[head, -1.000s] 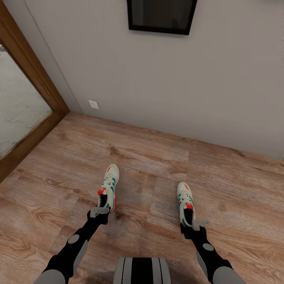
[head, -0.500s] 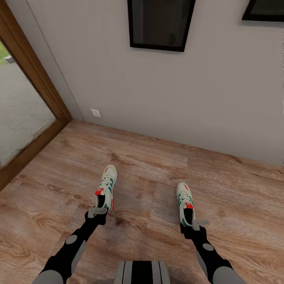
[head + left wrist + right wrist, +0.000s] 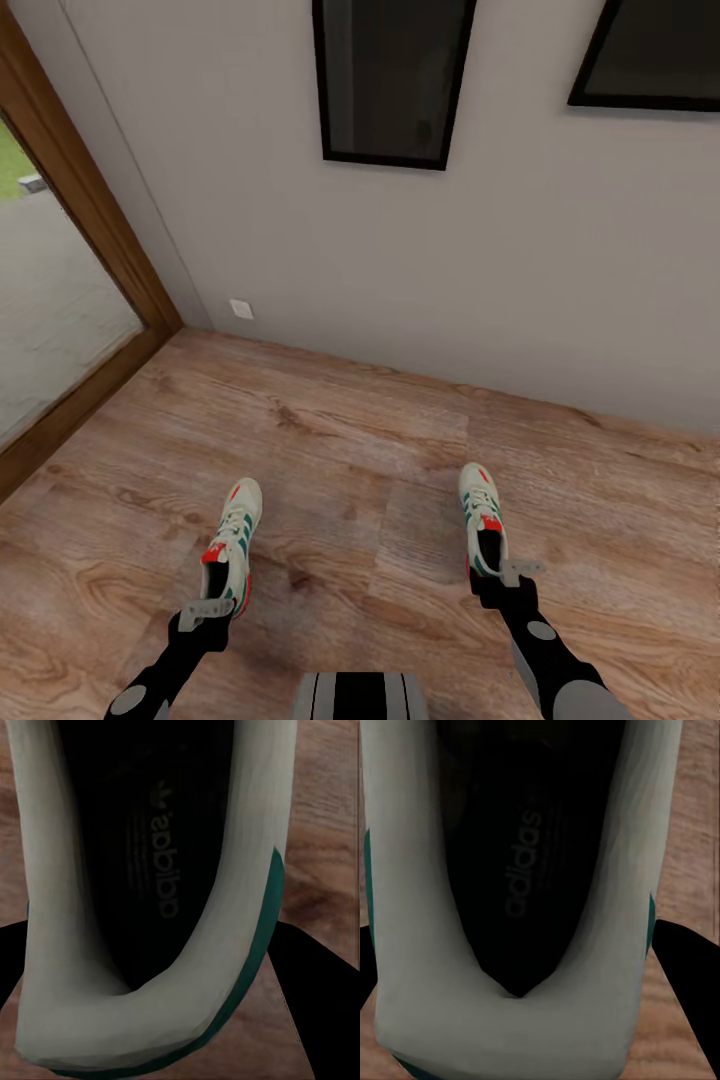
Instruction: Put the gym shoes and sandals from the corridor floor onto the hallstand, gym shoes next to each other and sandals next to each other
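Compared with one second ago, the camera has tilted upward, so more of the wall and a second dark frame point(image 3: 650, 55) are in the picture. The left arm has also drawn back toward the robot, and the left gym shoe point(image 3: 230, 550) with it: it sat higher in the head view before, and it is now lower and further to the left. The right gym shoe point(image 3: 485, 520) stays almost where it was.

Each shoe sits just ahead of its own gripper, heel toward the robot and toe pointing to the wall. Their long axes run nearly parallel, away from the robot, and the shoes are well apart from each other. The left gripper point(image 3: 207, 607) is at the heel of the left shoe and the right gripper point(image 3: 510, 572) at the heel of the right one. In both wrist views the heel opening and dark insole are very near the camera, with dark finger shapes at either side of the heel, so I judge that each gripper is closed on the heel rim of its shoe.

Whether the shoes hang above the corridor floor point(image 3: 380, 450) or touch it, I cannot tell for sure. The hallstand and the sandals are not before the robot now, so the base must probably turn to find the rack.
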Tool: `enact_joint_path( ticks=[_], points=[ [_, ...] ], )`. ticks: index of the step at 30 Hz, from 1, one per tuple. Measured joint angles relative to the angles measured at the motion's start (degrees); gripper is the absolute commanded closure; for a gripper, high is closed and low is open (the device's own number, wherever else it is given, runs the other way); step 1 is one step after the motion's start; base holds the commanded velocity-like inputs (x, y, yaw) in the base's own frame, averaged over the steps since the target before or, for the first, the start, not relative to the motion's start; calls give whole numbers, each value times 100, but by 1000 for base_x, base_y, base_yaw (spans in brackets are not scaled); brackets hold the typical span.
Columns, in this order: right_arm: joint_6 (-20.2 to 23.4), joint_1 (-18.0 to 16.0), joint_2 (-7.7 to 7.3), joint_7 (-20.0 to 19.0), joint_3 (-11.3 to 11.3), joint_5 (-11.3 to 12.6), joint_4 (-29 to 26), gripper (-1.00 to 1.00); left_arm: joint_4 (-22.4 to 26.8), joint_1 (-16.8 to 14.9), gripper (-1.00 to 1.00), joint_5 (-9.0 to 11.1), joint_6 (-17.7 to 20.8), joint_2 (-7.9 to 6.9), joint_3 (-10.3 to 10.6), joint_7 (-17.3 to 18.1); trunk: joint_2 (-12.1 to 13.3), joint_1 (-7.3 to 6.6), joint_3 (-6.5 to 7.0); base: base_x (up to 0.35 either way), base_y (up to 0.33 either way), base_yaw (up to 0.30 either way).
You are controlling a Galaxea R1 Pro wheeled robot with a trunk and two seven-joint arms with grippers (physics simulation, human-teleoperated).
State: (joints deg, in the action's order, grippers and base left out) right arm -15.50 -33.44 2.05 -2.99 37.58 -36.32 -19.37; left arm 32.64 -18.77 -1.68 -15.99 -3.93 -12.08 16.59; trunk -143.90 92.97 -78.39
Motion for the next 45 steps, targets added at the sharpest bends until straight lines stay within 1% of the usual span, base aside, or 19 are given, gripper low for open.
enact_joint_path(
  ticks=[3,4,7,9,13,16,19,20,24,26,28,34,35,39,45],
  points=[
    [-163,88,-20,-2,3,-5,-1,100,-5,105,100,4,-64,7,-106,-3,4,-8,91,0,0,-158],
    [-261,148,-39,-2,10,-2,-2,100,-6,144,100,6,-132,11,-160,-5,5,-10,121,0,0,-158],
    [-455,273,-93,-2,14,4,2,100,-22,240,100,2,-277,16,-231,-4,9,-18,212,0,0,-157],
    [-539,342,-110,-3,9,5,7,100,-51,306,100,1,-327,15,-249,-3,12,-23,273,0,0,-156],
    [-757,628,-130,0,12,15,9,100,-127,483,100,-2,-393,4,-276,0,18,-33,395,0,0,-151],
    [-890,734,-135,-2,8,18,7,100,-151,634,100,2,-471,-4,-292,-1,22,-41,487,0,0,-140],
    [-1054,843,-137,-3,8,16,17,100,-160,771,100,12,-622,-6,-361,-3,26,-49,579,0,0,-124],
    [-1121,922,-141,0,14,15,19,100,-163,813,100,17,-692,-7,-423,-4,27,-51,609,0,0,-107],
    [-1264,1103,-155,3,20,17,16,100,-173,867,100,8,-787,3,-546,-1,32,-62,732,0,0,-96],
    [-1323,1171,-193,5,25,24,13,100,-178,882,100,6,-808,12,-579,-2,35,-67,793,0,0,-88],
    [-1358,1209,-234,7,23,27,23,100,-191,889,100,4,-820,21,-600,-2,38,-72,855,0,0,-86],
    [-1395,1253,-257,10,18,30,110,100,-347,896,100,4,-838,5,-654,-4,46,-87,1039,0,0,-81],
    [-1401,1256,-262,11,23,37,147,100,-372,897,100,7,-838,-4,-690,-4,47,-90,1070,0,0,-77],
    [-1404,1257,-253,17,24,43,164,100,-384,902,100,5,-856,-5,-729,-4,52,-100,1193,0,0,-76],
    [-1404,1258,-238,17,24,43,173,100,-385,906,100,-9,-891,-1,-733,-3,60,-116,1378,0,0,-88]
  ],
)
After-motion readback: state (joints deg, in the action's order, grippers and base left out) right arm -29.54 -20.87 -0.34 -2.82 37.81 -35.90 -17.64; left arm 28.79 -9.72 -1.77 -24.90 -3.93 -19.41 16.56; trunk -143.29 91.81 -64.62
